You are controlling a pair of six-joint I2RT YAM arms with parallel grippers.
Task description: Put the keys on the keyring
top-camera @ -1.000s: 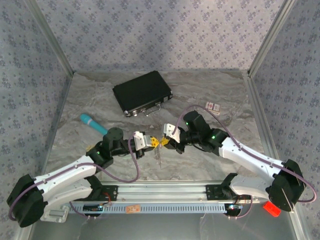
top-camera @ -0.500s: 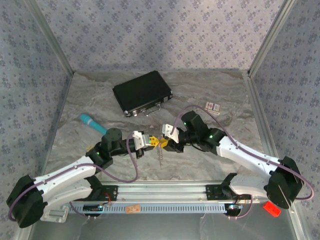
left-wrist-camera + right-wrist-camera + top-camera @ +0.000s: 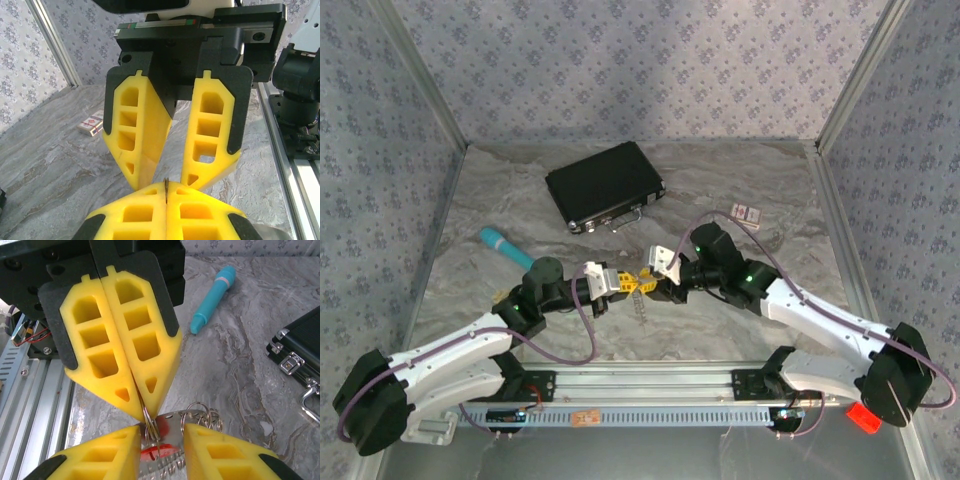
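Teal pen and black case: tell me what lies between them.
Nothing. In the top view, the stretch of table between the teal pen and the black case is bare.

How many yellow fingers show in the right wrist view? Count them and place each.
4. Two pressed together up top belong to the left tool; two apart along the bottom edge belong to the right tool.

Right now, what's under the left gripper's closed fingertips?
A thin ring pinched by the left gripper, wire loops and a red key head between the right gripper's open fingers; those fingers cover the rest.
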